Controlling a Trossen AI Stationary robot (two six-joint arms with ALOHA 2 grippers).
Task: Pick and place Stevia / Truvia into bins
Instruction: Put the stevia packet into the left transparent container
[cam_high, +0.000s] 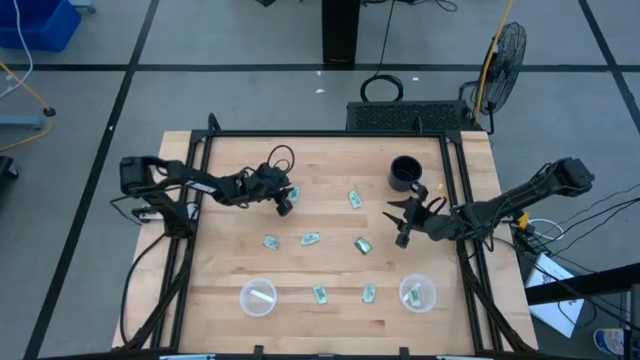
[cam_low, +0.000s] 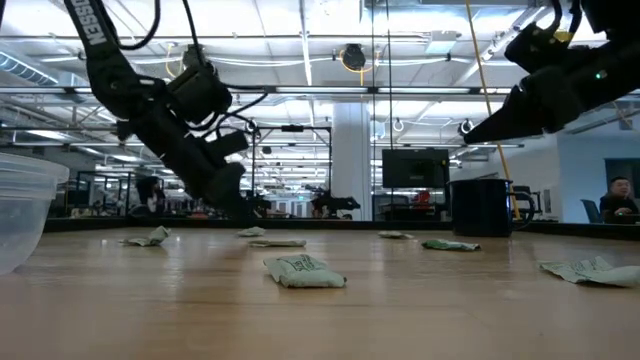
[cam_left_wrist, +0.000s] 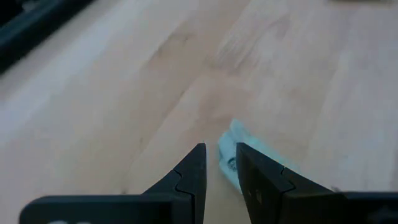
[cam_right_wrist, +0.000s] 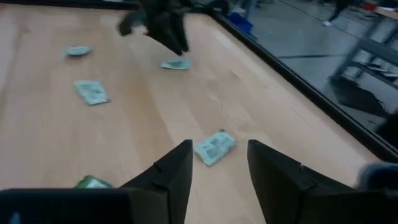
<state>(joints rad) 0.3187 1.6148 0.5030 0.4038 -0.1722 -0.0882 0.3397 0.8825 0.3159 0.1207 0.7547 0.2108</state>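
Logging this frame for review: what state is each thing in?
Left gripper: fingers narrowly apart over a packet, nothing held.
Right gripper: open, empty.
Left bin: upright, one packet inside.
Right bin: upright, packet inside.
Mug: upright.

My two arms are dark, near black all over, built of slim links with blocky joints. My left arm carries a loop of black cable that arcs up over its wrist near the upper middle of the high view. White capital letters run along that arm's upper link at the upper left of the low view. My right arm has a yellow patch partway along it and a boxy dark shoulder at the right of the high view. Each wrist ends in two matte black fingers, wedge-shaped, tapering to blunt tips, with flat inner faces and angular stepped bases.
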